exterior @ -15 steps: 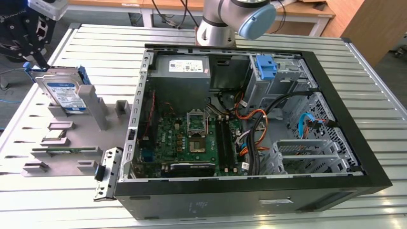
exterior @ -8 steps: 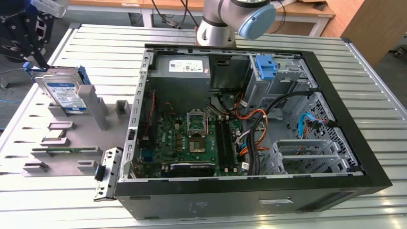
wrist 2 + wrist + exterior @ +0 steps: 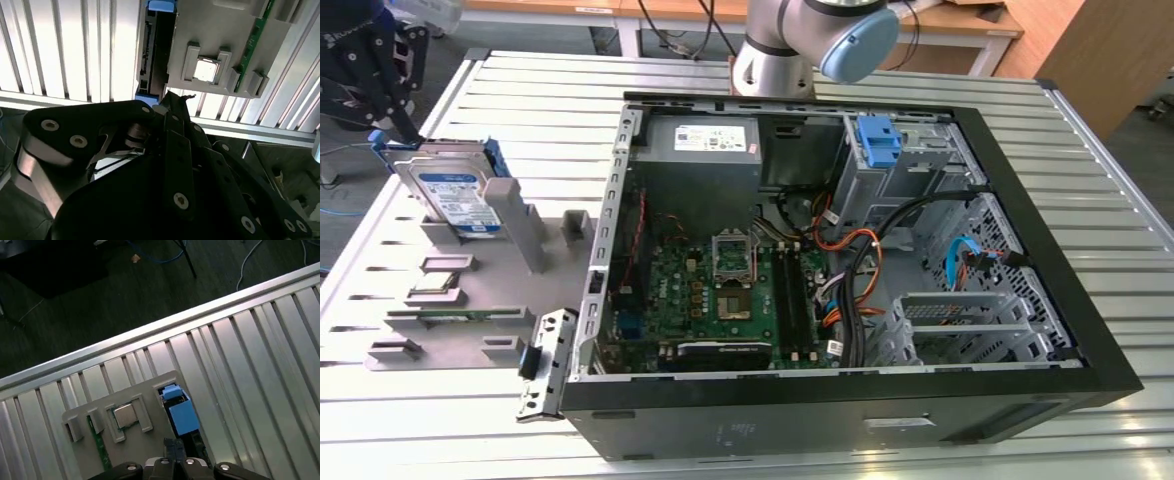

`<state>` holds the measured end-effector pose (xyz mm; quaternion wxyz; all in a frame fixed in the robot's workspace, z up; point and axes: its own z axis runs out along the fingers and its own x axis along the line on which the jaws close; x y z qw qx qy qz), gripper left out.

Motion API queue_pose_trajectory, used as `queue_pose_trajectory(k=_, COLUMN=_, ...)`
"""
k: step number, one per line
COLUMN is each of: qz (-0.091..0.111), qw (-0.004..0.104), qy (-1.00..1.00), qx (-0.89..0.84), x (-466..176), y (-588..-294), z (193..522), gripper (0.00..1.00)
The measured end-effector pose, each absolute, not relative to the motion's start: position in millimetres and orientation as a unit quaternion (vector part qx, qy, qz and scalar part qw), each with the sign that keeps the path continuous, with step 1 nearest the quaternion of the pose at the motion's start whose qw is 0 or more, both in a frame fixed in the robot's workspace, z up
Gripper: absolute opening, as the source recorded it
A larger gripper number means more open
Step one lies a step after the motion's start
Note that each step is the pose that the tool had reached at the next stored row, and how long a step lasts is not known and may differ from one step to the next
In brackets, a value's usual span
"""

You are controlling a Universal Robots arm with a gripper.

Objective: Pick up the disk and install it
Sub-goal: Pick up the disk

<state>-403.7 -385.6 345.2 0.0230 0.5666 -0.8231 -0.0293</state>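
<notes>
Where the grey holder is laid beside the open computer case, the disk is stood on edge in its end slot | gripper is positioned close above the holder's disk end | it is closed, holding nothing | chip is seated mid-holder

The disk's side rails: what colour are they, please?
Blue rails on the disk; the exterior view shows them best.
</notes>
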Motion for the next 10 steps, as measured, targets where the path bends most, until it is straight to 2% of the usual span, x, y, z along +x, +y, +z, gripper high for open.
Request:
queue_pose_trajectory(k=3, qz=-0.03, qw=0.021, qy=-0.82, qx=0.572, x=-403.8, y=-385.5, z=345.3, gripper=0.11)
queue_pose_trajectory(k=10, qz=-0.035, qw=0.006, qy=-0.806, qx=0.591, x=-403.7, y=-385.5, z=344.7, gripper=0.11)
